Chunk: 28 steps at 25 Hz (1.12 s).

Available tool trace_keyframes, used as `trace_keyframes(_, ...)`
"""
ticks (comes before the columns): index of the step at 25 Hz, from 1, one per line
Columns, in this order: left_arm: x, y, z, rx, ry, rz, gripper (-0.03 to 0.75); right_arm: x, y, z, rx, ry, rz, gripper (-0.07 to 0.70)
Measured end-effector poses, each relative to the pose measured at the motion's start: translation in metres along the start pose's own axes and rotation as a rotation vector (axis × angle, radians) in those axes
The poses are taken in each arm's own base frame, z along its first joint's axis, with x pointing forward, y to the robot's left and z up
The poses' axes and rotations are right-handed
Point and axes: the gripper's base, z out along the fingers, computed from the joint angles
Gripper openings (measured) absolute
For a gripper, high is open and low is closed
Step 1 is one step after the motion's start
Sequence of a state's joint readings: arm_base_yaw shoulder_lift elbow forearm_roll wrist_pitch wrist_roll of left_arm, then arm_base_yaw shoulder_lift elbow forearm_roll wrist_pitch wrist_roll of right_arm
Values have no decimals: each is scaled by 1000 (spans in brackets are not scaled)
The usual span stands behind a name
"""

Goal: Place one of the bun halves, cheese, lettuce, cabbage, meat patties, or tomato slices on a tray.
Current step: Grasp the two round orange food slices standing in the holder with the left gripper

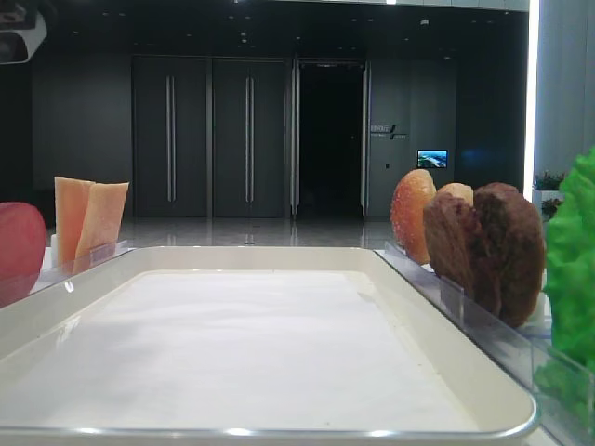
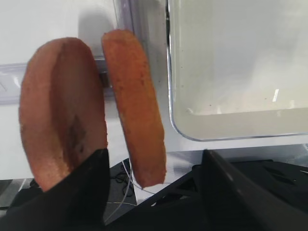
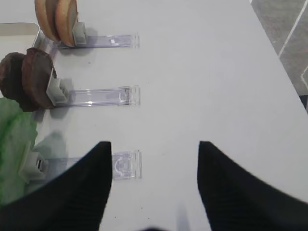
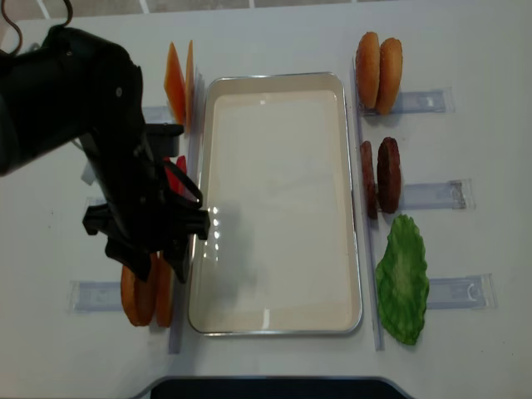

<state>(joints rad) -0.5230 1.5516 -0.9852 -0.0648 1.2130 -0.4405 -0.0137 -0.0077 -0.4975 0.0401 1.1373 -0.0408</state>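
Note:
Two bun halves (image 2: 134, 106) stand on edge in a clear holder beside the cream tray's (image 2: 169, 72) rounded corner. My left gripper (image 2: 155, 153) is open, its jaws either side of the lower end of the right half, with gaps on both sides. From above, the left arm hangs over these bun halves (image 4: 137, 293), and the left gripper (image 4: 154, 258) sits just left of the tray (image 4: 353, 166). My right gripper (image 3: 154, 144) is open over bare table, with nothing between its fingers. Red tomato slices (image 4: 179, 176) peek out from under the left arm.
Cheese (image 4: 176, 81) stands at the tray's far left. On the right side are more buns (image 4: 379, 71), dark patties (image 4: 387, 174) and lettuce (image 4: 403, 278), each at a clear holder (image 3: 103, 96). The table's front edge runs just below the tray.

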Motion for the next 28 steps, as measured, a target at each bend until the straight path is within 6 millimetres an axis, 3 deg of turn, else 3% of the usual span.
trace_keyframes(14, -8, 3, 12, -75, 17, 21, 442, 0, 0, 0, 0, 0, 0, 408)
trace_keyframes(17, -8, 3, 12, -75, 17, 21, 372, 0, 0, 0, 0, 0, 0, 408)
trace_keyframes(22, -9, 3, 12, -81, 14, 24, 169, 0, 0, 0, 0, 0, 0, 408)
trace_keyframes(28, -9, 4, 12, -86, 12, 26, 148, 0, 0, 0, 0, 0, 0, 408)
